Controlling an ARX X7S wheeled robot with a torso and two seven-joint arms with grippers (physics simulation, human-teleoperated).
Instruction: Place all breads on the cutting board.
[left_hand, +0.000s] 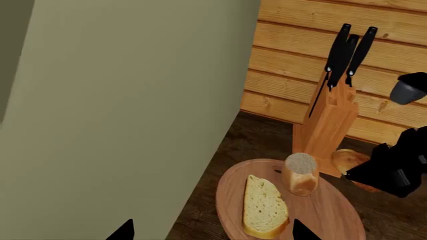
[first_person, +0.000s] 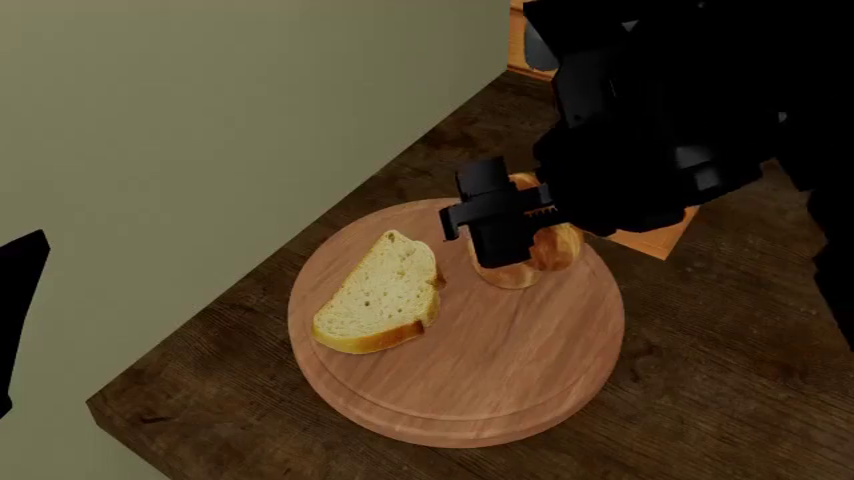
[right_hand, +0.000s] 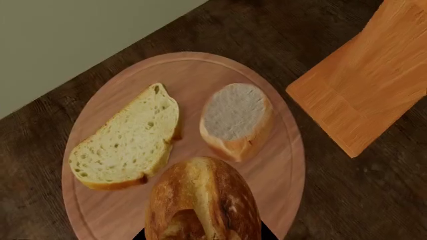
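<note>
Your roll hangs in the right gripper, low centre of the right wrist frame, over the near part of the board. The gripper's fingers are closed on it; the roll itself is glossy golden-brown, oval, with a cracked crust, its long axis running away from the camera toward the board's middle. Bare board shows past the roll's sides, so I judge that lowering it would land it clear of the other pieces.

The slice already lies flat on the board, left of centre in the head frame: pale cream crumb with air holes, golden crust. Just beside it stands a stubby cut bread end, pale cut face up, tan crust round it.

The board is round, flat, pinkish light wood with a groove near the rim, on a dark plank table. An orange knife block with black handles stands behind it, upper right of the left wrist frame.

The left gripper shows only two dark tips at the bottom of its own frame, set well apart and holding nothing, well away from the board. The right arm is plainly the one to finish.
</note>
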